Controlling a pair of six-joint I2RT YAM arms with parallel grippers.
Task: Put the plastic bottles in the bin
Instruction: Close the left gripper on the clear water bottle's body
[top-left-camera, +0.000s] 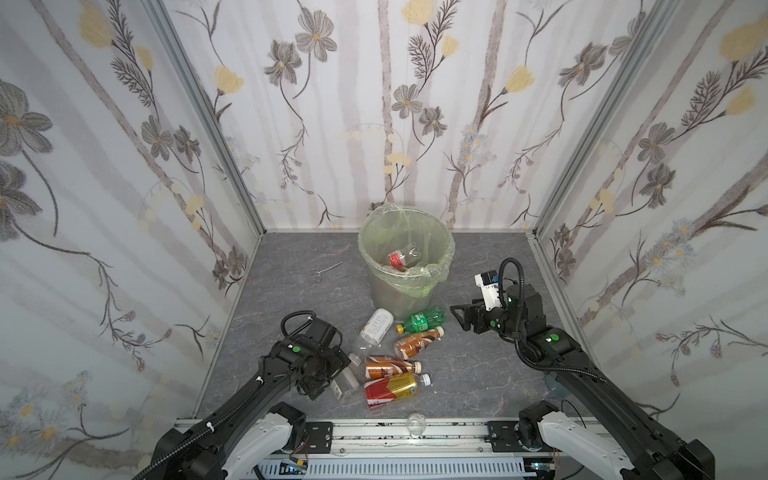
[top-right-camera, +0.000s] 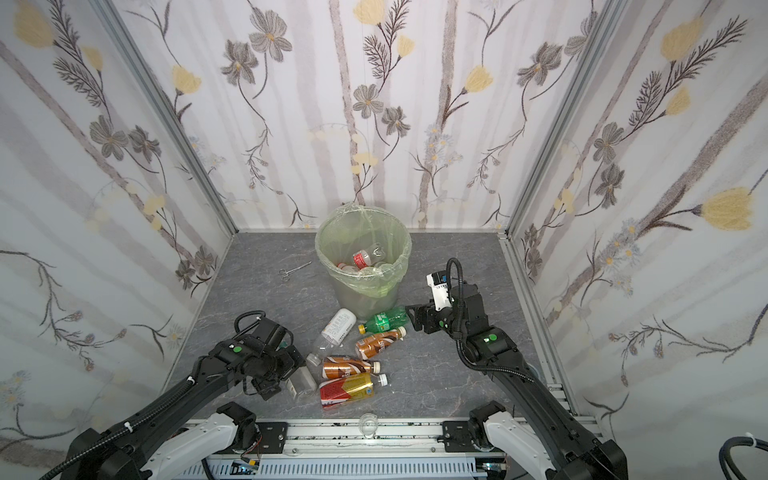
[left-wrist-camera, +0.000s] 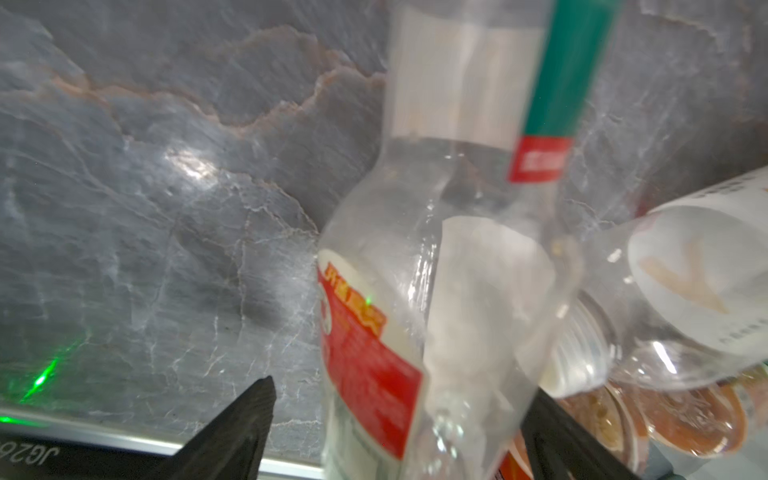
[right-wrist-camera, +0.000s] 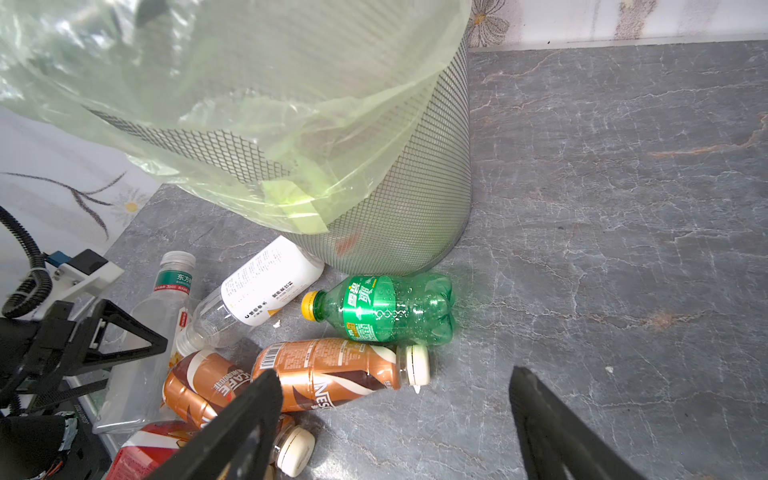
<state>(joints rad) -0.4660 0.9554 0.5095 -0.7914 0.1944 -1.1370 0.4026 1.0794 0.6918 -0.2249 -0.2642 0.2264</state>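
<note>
Well, six bottles lie on their sides on the table (top-left-camera: 478, 374), bunched just in front of the bin (top-left-camera: 390, 299). Left gripper (left-wrist-camera: 401, 395) is down low at the clear bottle (top-left-camera: 347, 376) on the left edge of the bunch. From its wrist view the jaws stand apart on either side of that bottle, with a gap showing between one finger (left-wrist-camera: 241, 428) and the plastic, so nothing is clamped. Right gripper (right-wrist-camera: 392, 373) hangs to the right of the bin, jaws wide and empty, pointing toward the green bottle (top-left-camera: 424, 319), which lies just beside the foot of the bin. Left of it lies the white-labelled bottle (top-left-camera: 376, 328), its base near the bin too. Nearer the front come a brown bottle (top-left-camera: 417, 341), a second brown bottle (top-left-camera: 390, 368) and then the red-gold bottle (top-left-camera: 390, 390), caps pointing right. Inside the bin a red-labelled bottle (top-left-camera: 399, 258) sits on top of other clear ones. Scissors (top-left-camera: 326, 270) lie left of the bin, well apart from the bunch, and a glass cup (top-left-camera: 415, 424) stands on the front rail
</note>
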